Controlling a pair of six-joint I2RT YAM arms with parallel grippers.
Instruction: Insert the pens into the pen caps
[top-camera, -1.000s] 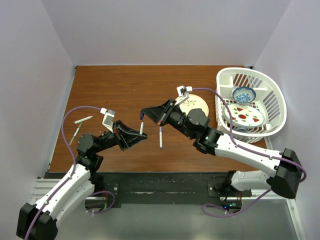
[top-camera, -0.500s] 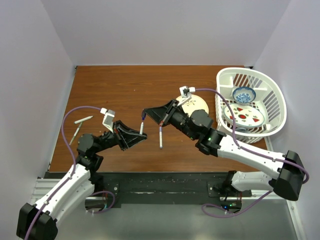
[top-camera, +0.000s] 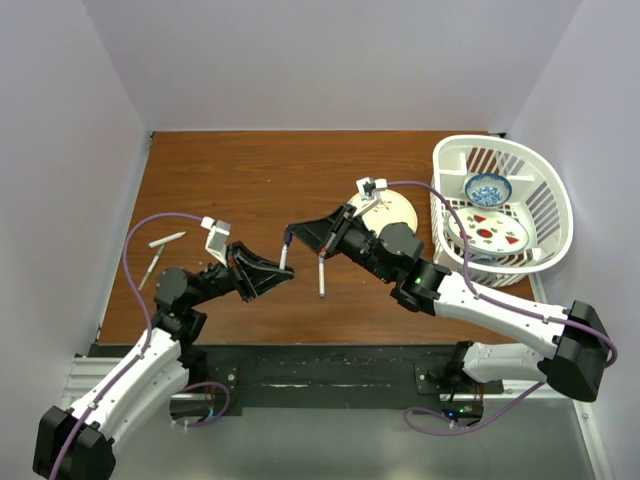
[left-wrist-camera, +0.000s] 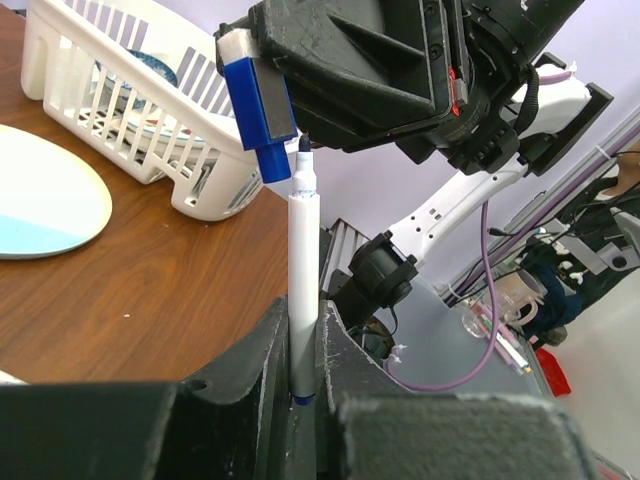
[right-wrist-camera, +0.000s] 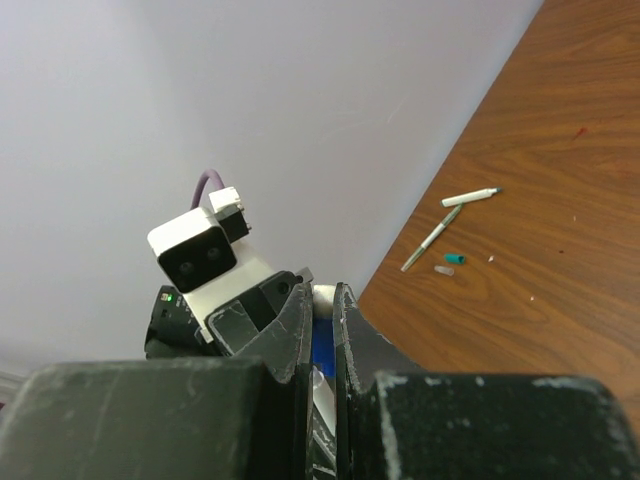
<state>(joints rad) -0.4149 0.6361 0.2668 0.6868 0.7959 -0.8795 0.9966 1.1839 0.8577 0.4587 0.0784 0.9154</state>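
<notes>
The left gripper (left-wrist-camera: 303, 335) is clamped on a white pen (left-wrist-camera: 303, 250), holding it upright. The right gripper (top-camera: 291, 233) pinches a dark blue cap (left-wrist-camera: 262, 115), whose open end hangs just beside the pen's bare tip, slightly offset.

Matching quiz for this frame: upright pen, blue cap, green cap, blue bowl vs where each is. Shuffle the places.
Things:
1. upright pen
2. blue cap
3. green cap
4. blue bowl

Places:
A. inside the white basket
B. lying on the table
C. gripped in the right tool
D. gripped in the left tool

Pairs: 1-D, 2-C, 3-B, 4-A
</notes>
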